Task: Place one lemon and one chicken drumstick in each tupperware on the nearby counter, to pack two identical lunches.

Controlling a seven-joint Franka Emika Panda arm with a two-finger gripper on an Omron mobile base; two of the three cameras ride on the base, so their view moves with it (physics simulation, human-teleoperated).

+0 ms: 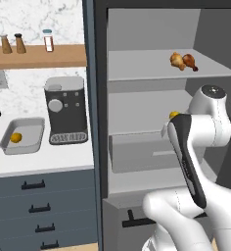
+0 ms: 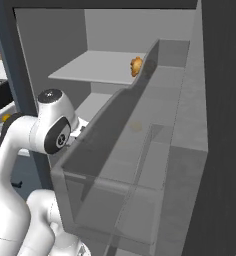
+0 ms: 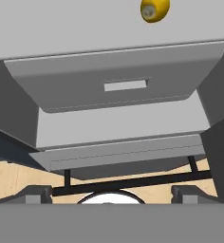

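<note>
Robot is parked at the open fridge because the stock is there. Tool [image 3: 107, 194] jaws spread wide, empty, aimed at the flat grey drawer front [image 3: 118, 90] below the glossy oval yellow lemon [image 3: 154, 9] on the middle shelf. Two knobbly brown chicken drumsticks [image 1: 183, 61] sit on the smooth grey top shelf. The shallow grey rounded-corner tupperware [image 1: 32, 145] on the white table [image 1: 44, 162] holds a second lemon [image 1: 16, 138].
</note>
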